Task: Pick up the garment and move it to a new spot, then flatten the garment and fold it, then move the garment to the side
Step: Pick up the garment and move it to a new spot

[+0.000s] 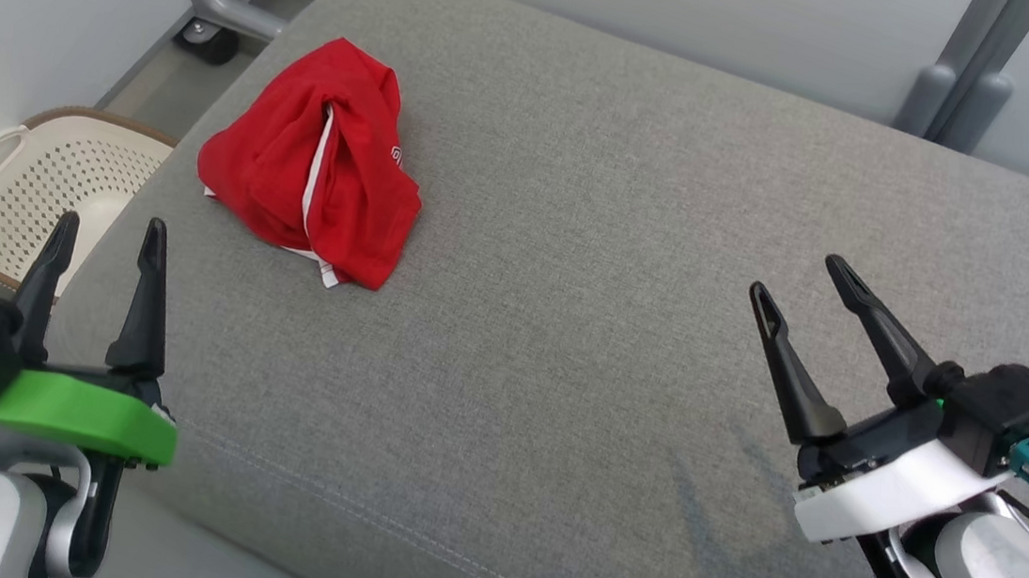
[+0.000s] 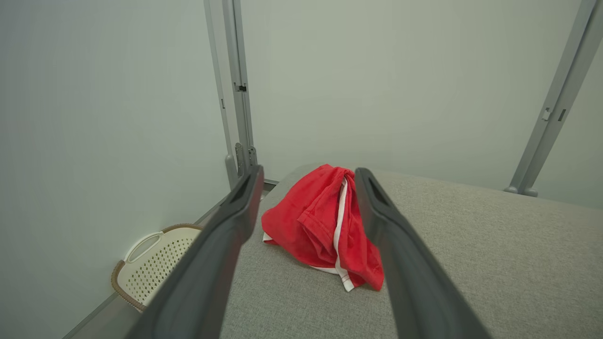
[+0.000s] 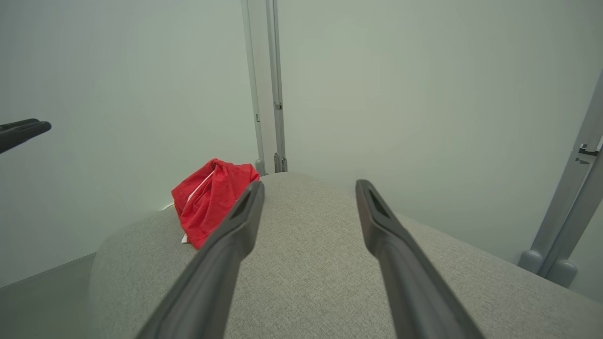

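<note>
Left gripper (image 1: 112, 227) and right gripper (image 1: 795, 275) both wide open, empty; left should pinch far-left red garment (image 1: 314, 166) by its top ridge.

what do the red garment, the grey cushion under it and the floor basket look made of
Red garment: soft matte fabric, probably a light knit; it slumps in loose folds. Grey cushion: coarse woven upholstery, with flecked weave and a stitched seam. Floor basket: likely moulded cream plastic, smooth with regular holes; brown rim's material unclear.
</note>
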Controlling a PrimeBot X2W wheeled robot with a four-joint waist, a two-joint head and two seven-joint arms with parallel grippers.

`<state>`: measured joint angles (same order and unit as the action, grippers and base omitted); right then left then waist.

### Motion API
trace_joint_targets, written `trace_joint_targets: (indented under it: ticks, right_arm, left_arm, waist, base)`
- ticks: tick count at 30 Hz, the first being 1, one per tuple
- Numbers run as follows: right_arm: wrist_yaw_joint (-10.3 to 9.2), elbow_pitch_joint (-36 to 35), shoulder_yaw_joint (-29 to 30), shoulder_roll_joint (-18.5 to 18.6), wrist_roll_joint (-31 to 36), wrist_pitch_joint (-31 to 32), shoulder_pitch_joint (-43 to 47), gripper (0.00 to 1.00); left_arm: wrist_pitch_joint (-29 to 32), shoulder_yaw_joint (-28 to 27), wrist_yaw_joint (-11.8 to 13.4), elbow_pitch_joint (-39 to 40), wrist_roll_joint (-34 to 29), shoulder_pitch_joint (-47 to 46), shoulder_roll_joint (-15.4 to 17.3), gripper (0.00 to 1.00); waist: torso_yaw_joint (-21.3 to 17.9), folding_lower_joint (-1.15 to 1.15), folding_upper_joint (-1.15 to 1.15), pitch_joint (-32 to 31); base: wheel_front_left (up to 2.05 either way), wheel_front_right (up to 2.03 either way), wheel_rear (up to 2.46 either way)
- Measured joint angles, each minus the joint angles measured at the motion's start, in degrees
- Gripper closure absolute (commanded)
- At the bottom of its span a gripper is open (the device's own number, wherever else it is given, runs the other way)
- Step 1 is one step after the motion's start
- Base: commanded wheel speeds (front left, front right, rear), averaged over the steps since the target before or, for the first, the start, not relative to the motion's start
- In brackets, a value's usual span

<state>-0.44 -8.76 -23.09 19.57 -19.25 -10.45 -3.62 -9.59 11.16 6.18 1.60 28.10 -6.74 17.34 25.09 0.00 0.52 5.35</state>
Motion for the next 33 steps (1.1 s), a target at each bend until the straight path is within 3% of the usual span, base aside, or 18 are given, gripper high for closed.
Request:
trace_joint_targets:
  ticks: [6, 18, 29, 33]
  right_arm:
    - [0.45, -1.18, 0.79, -0.08, 0.57, 0.51, -4.99, 0.0]
    - [0.93, -1.97, 1.74, -0.15, 1.35, 2.02, -12.21, 0.0]
    - [2.48, -3.91, -0.2, -1.52, 2.9, 2.78, -20.85, 0.0]
    - [2.9, -3.82, -0.19, -1.58, 3.24, 2.92, -22.68, 0.0]
  left_arm:
    - [4.22, -0.3, -1.27, 0.31, 3.6, -6.49, -0.04, 0.0]
    - [12.62, -5.81, -3.49, -7.44, 12.98, -17.85, 0.97, 0.0]
    - [18.31, -16.63, -3.63, -15.25, 24.63, -28.93, 3.64, 0.0]
    - [21.02, -16.88, -3.74, -18.19, 25.7, -32.67, 5.12, 0.0]
  waist:
    - [-0.65, 0.0, 0.0, 4.91]
    - [-2.14, 0.0, 0.0, 13.86]
    - [-7.03, 0.0, 0.0, 21.49]
    - [-9.44, 0.0, 0.0, 24.14]
  base:
    - [0.0, 0.0, 0.0]
    - [0.0, 0.0, 0.0]
    - [0.0, 0.0, 0.0]
    - [0.0, 0.0, 0.0]
